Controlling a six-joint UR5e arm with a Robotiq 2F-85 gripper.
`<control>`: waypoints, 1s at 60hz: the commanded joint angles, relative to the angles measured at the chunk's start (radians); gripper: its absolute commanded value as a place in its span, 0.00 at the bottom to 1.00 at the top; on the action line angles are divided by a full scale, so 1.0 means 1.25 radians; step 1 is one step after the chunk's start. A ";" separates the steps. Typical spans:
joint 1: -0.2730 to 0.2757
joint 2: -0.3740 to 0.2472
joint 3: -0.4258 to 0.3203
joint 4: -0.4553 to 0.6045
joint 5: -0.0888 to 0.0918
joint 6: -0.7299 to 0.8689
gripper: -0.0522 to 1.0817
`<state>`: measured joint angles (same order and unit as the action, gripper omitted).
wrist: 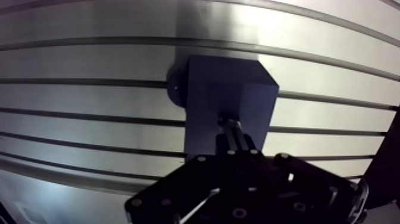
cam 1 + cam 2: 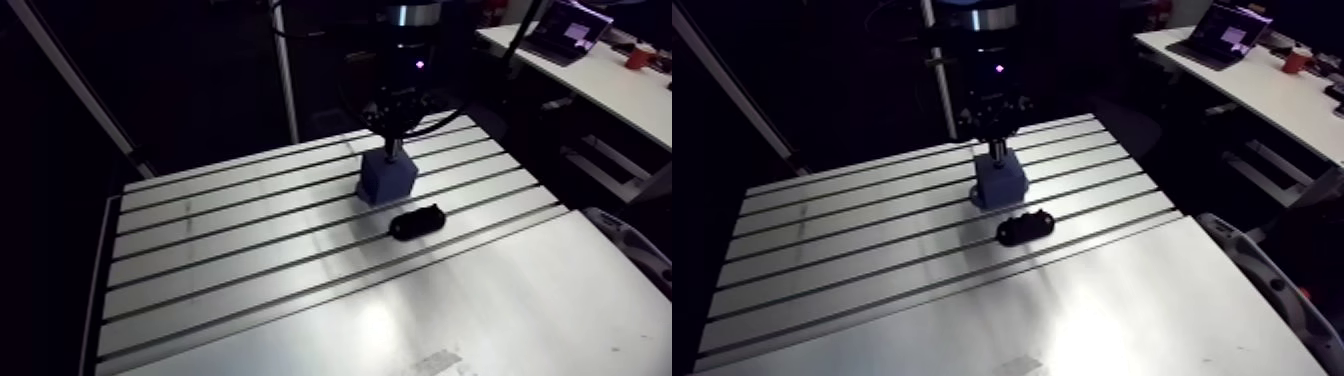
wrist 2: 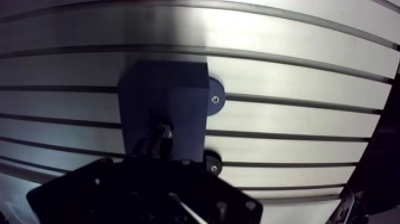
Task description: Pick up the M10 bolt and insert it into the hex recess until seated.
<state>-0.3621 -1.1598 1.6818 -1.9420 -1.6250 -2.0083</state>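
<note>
The gripper [image 1: 233, 146] was clamped on the bolt [image 1: 231, 126], its 2 fingers holding it upright with the lower end meeting the top of the blue block [image 1: 214, 95]; how deep it sat was hidden. The block stood on the table [image 2: 250, 260], a black part [image 2: 417, 221] near it. If the hex were turned off the recess flats, pressing down would likely jam or tilt the bolt, or let it slip in the grip.

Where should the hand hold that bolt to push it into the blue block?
By the upper part of its shaft, coming from straight above. The bolt stands upright over the blue block, so the hand shut on its top leaves the lower end free to enter.
</note>
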 commanded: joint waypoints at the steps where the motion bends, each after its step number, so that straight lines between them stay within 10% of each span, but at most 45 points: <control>1: 0.000 0.004 0.000 -0.001 0.000 0.001 1.00; 60: -0.001 0.009 0.002 -0.004 0.000 -0.005 1.00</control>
<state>-0.3618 -1.1492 1.6845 -1.9428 -1.6252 -2.0094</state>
